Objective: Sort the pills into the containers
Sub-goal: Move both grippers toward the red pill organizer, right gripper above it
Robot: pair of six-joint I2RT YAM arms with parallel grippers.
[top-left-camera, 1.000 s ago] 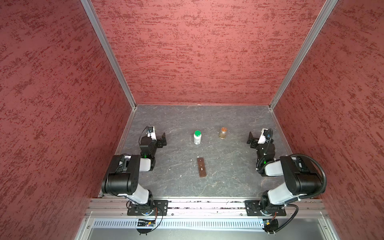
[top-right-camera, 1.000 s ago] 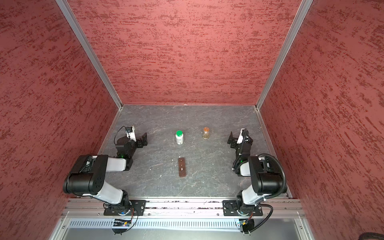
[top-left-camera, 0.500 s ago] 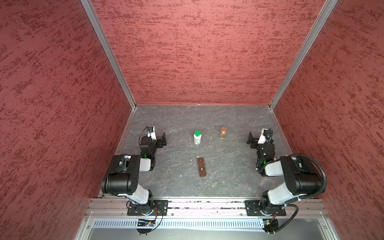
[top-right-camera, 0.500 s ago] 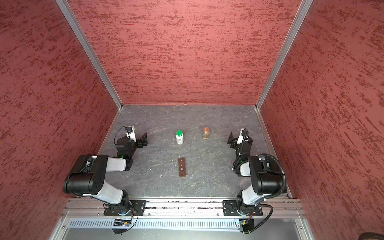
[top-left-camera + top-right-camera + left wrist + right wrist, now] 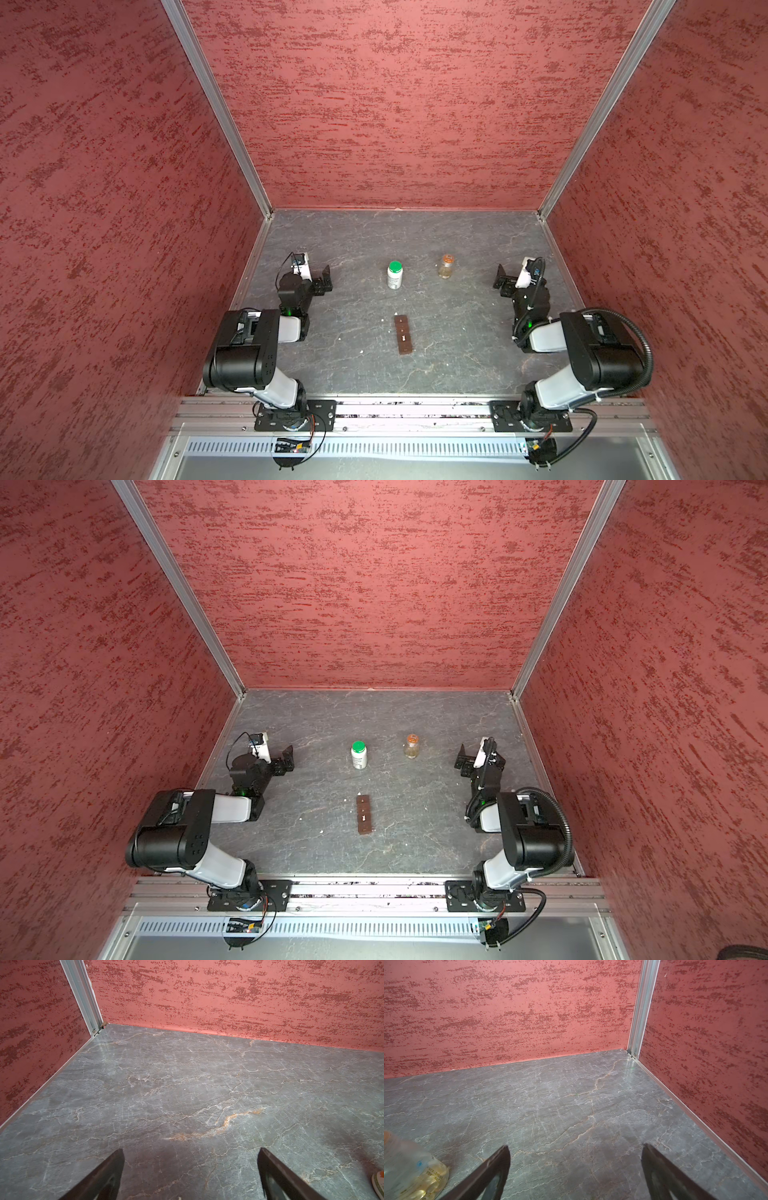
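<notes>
**Pills (image 5: 425,1186) sit in the clear bottle (image 5: 411,1167); both my grippers wide open, holding nothing**

The grey marbled table (image 5: 457,249) fills the lower middle of both top views, with red walls (image 5: 395,104) on three sides. My left arm (image 5: 249,353) is folded at the lower left of the frame and my right arm (image 5: 590,353) at the lower right.

My left gripper (image 5: 326,279) is left of centre, its jaws spread as wide as they go. The left wrist view shows only bare stone between the fingers (image 5: 108,1169). My right gripper (image 5: 500,282) is right of centre, spread just as wide and also empty.

Between the two grippers stand two upright bottles, apart from each other and from me. A white bottle (image 5: 395,276) with a green cap stands just left of centre. The clear bottle, orange at the top, is to its right. The pills are the yellow capsules heaped at its bottom.

Lower in the frame, at the centre, a brown strip (image 5: 403,334) lies flat with small pale marks along it. A few white specks (image 5: 361,351) lie on the table near it, too small for me to tell what they are.
</notes>
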